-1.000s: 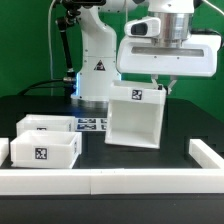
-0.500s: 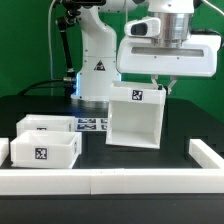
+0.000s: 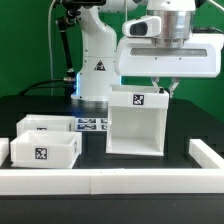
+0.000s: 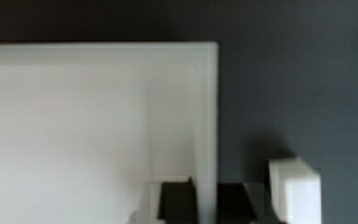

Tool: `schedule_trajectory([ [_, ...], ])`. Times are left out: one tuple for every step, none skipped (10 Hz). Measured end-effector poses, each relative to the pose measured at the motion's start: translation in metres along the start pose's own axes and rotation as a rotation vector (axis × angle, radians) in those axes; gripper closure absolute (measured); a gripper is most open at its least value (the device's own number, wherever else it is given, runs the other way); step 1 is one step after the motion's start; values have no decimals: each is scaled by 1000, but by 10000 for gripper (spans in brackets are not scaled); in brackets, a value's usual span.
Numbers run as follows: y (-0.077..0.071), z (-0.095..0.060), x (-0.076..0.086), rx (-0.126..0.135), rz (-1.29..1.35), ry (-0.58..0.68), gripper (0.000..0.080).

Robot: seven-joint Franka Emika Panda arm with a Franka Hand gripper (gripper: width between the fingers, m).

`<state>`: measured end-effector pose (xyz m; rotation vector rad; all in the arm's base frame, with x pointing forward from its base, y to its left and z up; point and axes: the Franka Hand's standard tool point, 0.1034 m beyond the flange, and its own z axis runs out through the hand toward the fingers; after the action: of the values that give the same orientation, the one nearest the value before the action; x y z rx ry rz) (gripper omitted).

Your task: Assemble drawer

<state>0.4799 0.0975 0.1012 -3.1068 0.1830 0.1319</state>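
**Exterior view.** We see the drawer shell (image 3: 135, 130) standing upright on the black table (image 3: 185, 135), with its open side towards the camera. A square tag sits on its upper panel. The gripper (image 3: 161, 89) hangs directly over the shell's upper side edge, towards the exterior view's right. Its fingers reach down to that edge.

Two shallow trays lie well apart from the shell, on the exterior view's left. The front tray (image 3: 43, 152) shows its tag, and the rear tray (image 3: 45, 124) sits just behind it. The marker board (image 3: 92, 125) lies flat between the rear tray and the shell. White border rails (image 3: 110, 181) run along the near and right table edges.

**Wrist view.** We see one thin wall of the drawer shell (image 4: 87, 130) edge-on, running between the two dark fingers (image 4: 176, 205). The fingers are pressed against the wall from both sides, so the gripper is clamped on the shell. A small white block (image 4: 295, 190) lies beside the outer finger. The picture is too blurred for us to tell which part it is.
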Motion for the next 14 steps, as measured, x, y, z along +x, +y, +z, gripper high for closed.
schedule_trajectory([
  [0,-1,14,4,0,8,761],
  [1,-3,28,7,-2,13,761],
  [3,-4,43,11,-7,25,761],
  [5,-5,55,14,-9,33,761],
  [6,-7,68,19,-12,39,761],
  [4,-8,82,24,-12,53,761],
  [3,-9,90,28,-12,64,761],
  [3,-9,90,28,-10,66,761],
  [2,-9,90,29,4,66,761],
  [2,-9,90,30,32,66,761],
  [1,-9,90,33,86,64,761],
  [-1,-9,89,40,154,62,761],
  [-2,-9,89,43,206,60,761],
  [-3,-9,89,46,262,58,761],
])
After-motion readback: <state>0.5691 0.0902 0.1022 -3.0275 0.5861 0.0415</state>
